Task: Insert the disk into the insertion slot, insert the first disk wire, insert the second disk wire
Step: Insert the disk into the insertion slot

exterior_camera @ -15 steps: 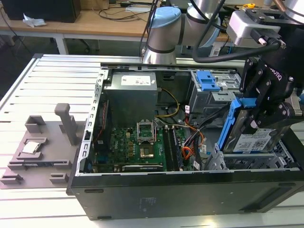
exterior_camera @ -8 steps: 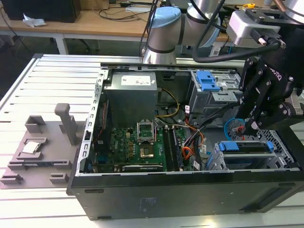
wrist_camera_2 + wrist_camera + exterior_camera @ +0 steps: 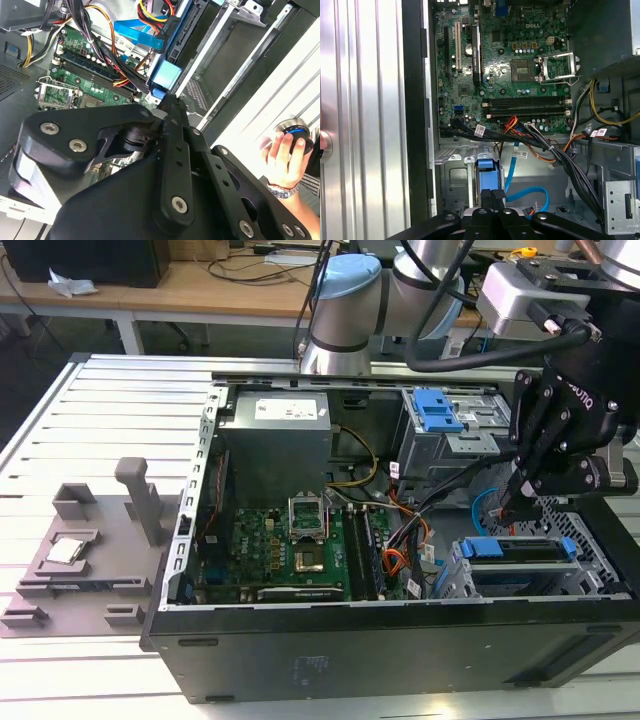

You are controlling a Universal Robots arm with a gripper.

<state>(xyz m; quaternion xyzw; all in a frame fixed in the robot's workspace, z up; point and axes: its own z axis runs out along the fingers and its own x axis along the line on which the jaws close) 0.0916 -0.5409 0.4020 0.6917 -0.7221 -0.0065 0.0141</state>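
light: bright, even | glare: table slats (image 3: 370, 100) washed white | shadow: soft inside computer case (image 3: 400, 650)

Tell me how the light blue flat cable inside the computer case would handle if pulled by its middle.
The light blue flat cable would probably be floppy: it hangs in a loose curve. It looks thin, so likely light. Pulled, it may snag, since it emerges from under the black wire bundle.

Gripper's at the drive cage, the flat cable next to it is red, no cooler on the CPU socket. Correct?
Not quite. The flat cable is blue, not red; the first wrist view shows it. The rest stands: the gripper is at the drive cage, and the CPU socket has no cooler on it.
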